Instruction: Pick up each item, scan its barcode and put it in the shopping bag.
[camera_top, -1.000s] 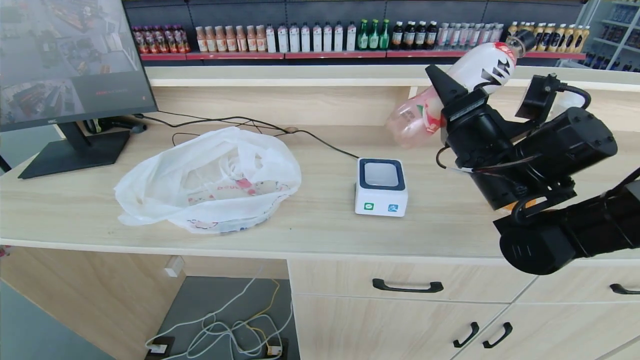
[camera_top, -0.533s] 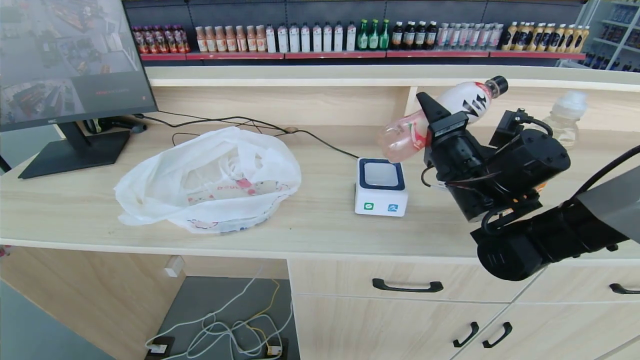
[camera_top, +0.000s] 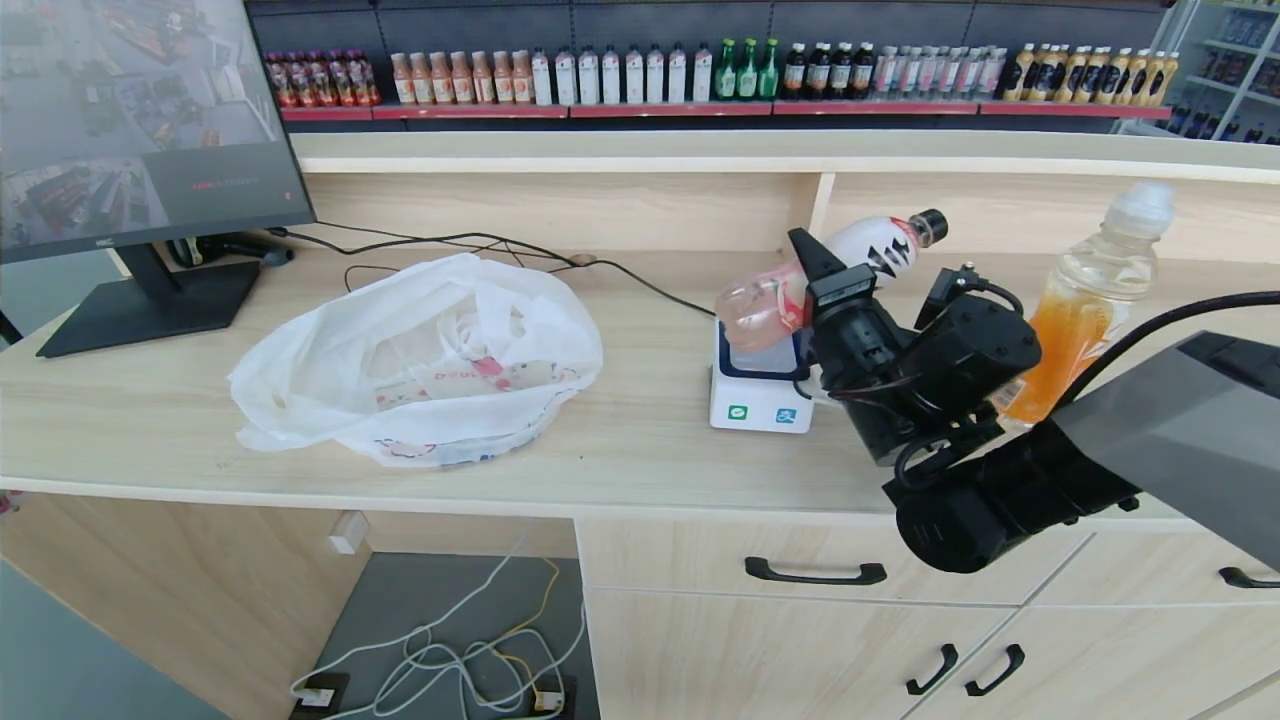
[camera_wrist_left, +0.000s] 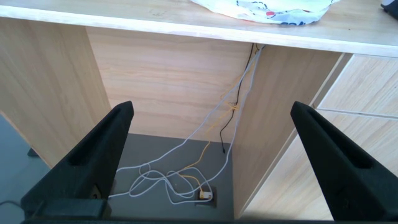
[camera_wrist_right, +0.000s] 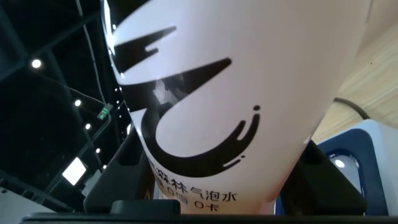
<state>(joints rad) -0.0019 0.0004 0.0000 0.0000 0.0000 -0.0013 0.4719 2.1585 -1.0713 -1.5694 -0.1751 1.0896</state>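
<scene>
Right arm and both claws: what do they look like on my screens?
Right arm: black, chunky round joints, a black cable arching over a flat grey cover farther back. Right claw: black, with a pointed tip. Left claw: two matte black wedges.

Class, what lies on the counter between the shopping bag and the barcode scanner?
Head view: bare counter between shopping bag and scanner, apart from a black cable at the back.

**Pale Wooden Tabletop and Its Load**

The light wooden tabletop (camera_top: 620, 440) carries a crumpled white shopping bag (camera_top: 420, 360) at about 9 o'clock. A white scanner (camera_top: 755, 400) sits near the centre, and an upright orange drink bottle (camera_top: 1085, 310) stands at 3 o'clock. A monitor stand (camera_top: 150, 300) sits at 10 o'clock, and black cables (camera_top: 480, 240) trail along 12 o'clock.
</scene>
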